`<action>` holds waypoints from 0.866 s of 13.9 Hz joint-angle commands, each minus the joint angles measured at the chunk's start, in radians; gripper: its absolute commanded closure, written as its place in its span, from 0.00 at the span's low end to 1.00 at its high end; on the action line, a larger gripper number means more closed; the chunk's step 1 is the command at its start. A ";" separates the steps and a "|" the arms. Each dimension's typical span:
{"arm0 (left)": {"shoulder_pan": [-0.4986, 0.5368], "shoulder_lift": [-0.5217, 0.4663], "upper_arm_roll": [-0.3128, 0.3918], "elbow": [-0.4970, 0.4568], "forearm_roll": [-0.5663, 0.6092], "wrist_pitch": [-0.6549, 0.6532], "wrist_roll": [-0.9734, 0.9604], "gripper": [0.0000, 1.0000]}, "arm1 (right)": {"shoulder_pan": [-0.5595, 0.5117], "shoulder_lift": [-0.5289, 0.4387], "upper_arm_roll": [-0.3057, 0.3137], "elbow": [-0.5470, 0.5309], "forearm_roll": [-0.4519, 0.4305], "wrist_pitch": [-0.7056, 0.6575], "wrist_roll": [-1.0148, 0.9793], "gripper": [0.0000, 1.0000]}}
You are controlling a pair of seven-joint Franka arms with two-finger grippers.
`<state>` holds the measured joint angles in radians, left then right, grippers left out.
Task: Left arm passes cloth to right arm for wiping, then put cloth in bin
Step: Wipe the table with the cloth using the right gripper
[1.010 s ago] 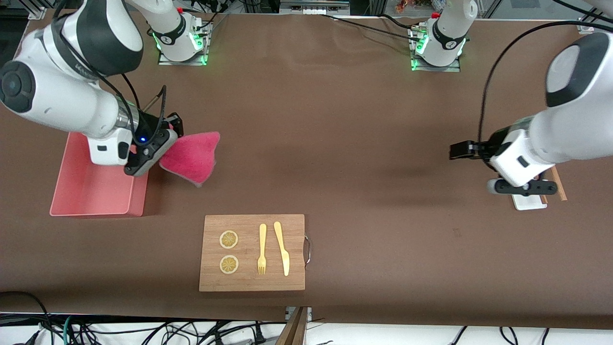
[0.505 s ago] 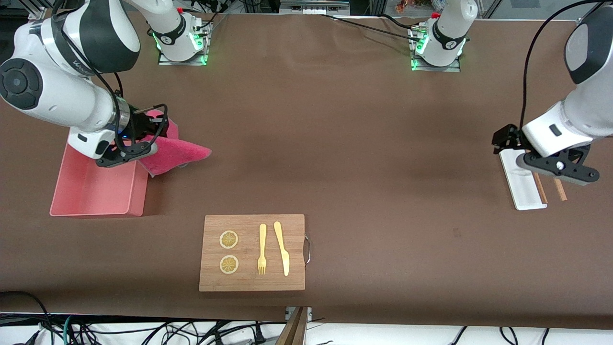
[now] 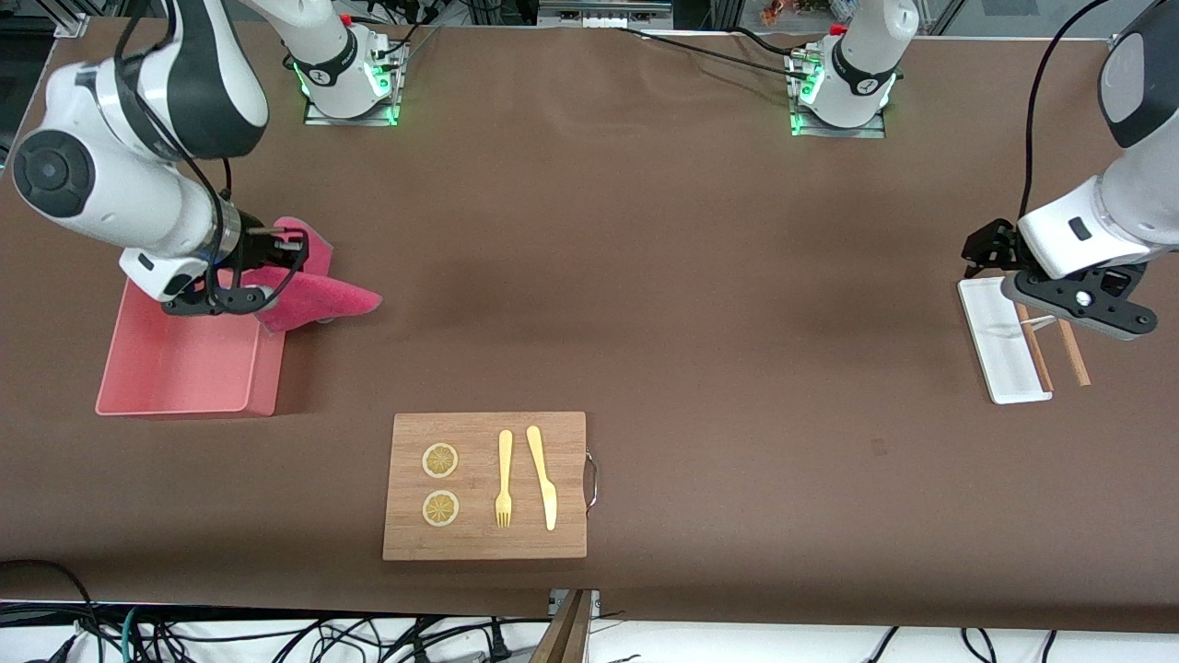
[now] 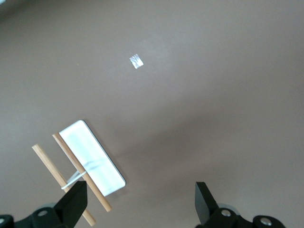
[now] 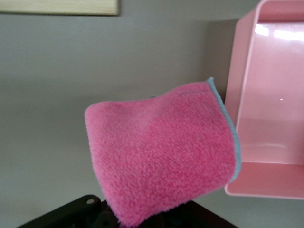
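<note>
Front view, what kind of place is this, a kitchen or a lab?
Most likely a robotics lab staged as a kitchen: arm bases bolted to a paper-covered table, loose cables along its edge, and toy cutlery on a wooden board.

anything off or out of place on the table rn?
Nothing spilled or damaged. One oddity: of two wooden sticks, one lies on the white tray, the other on the table beside it. Right tool holds the cloth at the bin edge; left tool is open over the tray.

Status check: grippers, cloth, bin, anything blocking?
Right gripper shut on cloth, at the bin edge, cloth not in. Left gripper open, waiting over white tray. Nothing blocking.
</note>
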<state>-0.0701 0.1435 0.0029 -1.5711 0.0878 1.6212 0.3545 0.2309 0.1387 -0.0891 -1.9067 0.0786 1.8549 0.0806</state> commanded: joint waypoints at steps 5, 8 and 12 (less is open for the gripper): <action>-0.010 0.079 0.019 0.140 -0.010 -0.099 -0.003 0.00 | -0.021 0.243 -0.008 0.009 -0.080 0.251 0.039 1.00; -0.007 0.079 0.020 0.141 -0.011 -0.099 -0.002 0.00 | -0.004 0.298 -0.006 0.015 -0.071 0.294 0.060 1.00; -0.007 0.077 0.020 0.141 -0.011 -0.103 0.012 0.00 | 0.019 0.366 0.035 0.050 -0.053 0.317 0.143 1.00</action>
<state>-0.0772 0.2079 0.0178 -1.4634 0.0879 1.5460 0.3458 0.2335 0.4760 -0.0788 -1.9002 0.0205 2.1741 0.1744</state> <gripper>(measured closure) 0.000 0.978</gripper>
